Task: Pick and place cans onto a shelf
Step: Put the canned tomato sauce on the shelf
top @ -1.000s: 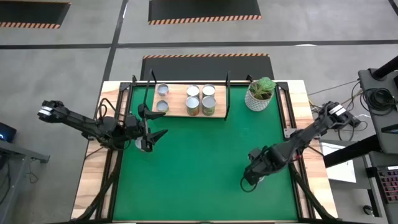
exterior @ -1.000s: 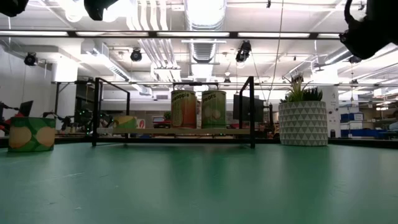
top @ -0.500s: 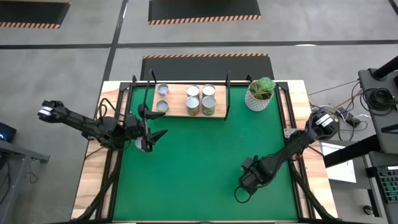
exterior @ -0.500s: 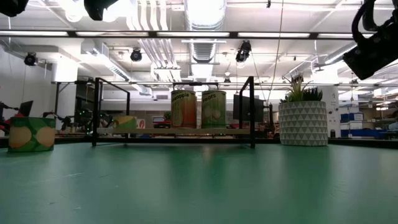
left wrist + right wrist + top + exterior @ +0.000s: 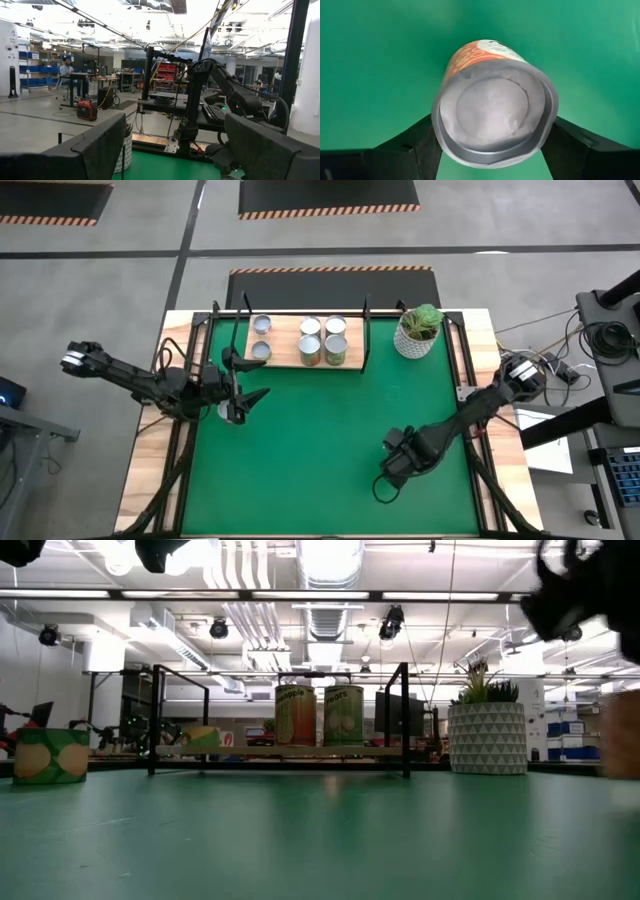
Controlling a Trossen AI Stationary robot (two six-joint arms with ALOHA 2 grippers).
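An orange-labelled can point(image 5: 492, 105) with a silver top is held above the green mat near the table's front right. My right gripper point(image 5: 386, 478) is above it, pointing down, with one finger on each side. The same can shows at the right edge of the low view point(image 5: 622, 735). The shelf point(image 5: 285, 340) at the far edge carries several cans point(image 5: 322, 340) upright on its wood board. My left gripper point(image 5: 250, 395) hovers open and level at the left, above a green-and-yellow can point(image 5: 50, 755) standing on the mat. My right gripper pinches the can between its two fingers, one finger point(image 5: 417, 145) on each of two opposite sides of the wall just below the top rim point(image 5: 440, 130). The fingers come from above, pointing down. The can is upright; its foot is off the mat.
A white pot with a green plant point(image 5: 418, 330) stands right of the shelf at the far edge. The shelf's black end frames point(image 5: 405, 720) rise above its board. Open green mat point(image 5: 320, 440) lies between the two arms.
My right gripper has gone down and toward the table's near-left, and its wrist has rolled. The orange can, out of the low view before, now shows at that view's right edge.
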